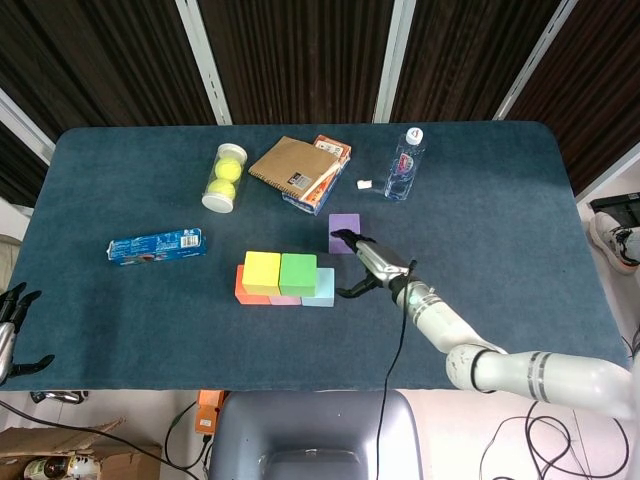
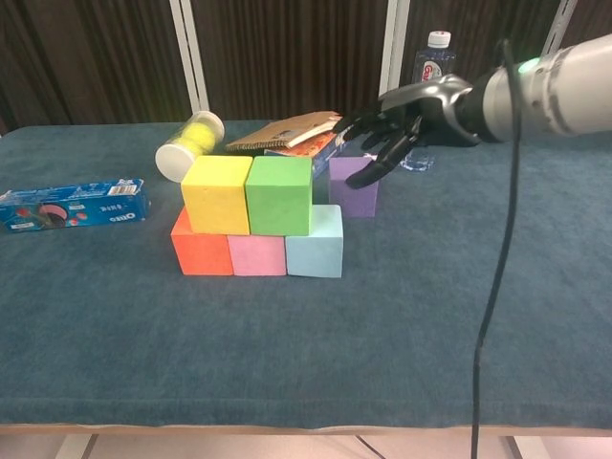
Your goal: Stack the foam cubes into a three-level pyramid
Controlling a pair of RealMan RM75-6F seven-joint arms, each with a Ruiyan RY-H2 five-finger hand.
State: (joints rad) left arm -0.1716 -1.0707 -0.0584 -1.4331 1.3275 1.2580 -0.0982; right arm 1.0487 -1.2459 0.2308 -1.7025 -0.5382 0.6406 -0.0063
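Observation:
An orange cube (image 2: 200, 254), a pink cube (image 2: 257, 255) and a light blue cube (image 2: 316, 252) form a row on the table. A yellow cube (image 2: 216, 194) and a green cube (image 2: 278, 194) sit on top of them. The purple cube (image 2: 353, 185) stands alone on the cloth just behind and right of the stack, also seen as the purple cube (image 1: 345, 232) from above. My right hand (image 2: 406, 116) hovers open above the purple cube, fingers spread, holding nothing; from above the right hand (image 1: 367, 265) lies right of the stack. My left hand (image 1: 10, 330) hangs off the table's left edge.
A tube of tennis balls (image 1: 223, 177), a brown notebook on a box (image 1: 295, 168) and a water bottle (image 1: 404, 164) lie at the back. A blue cookie pack (image 1: 155, 245) lies left of the stack.

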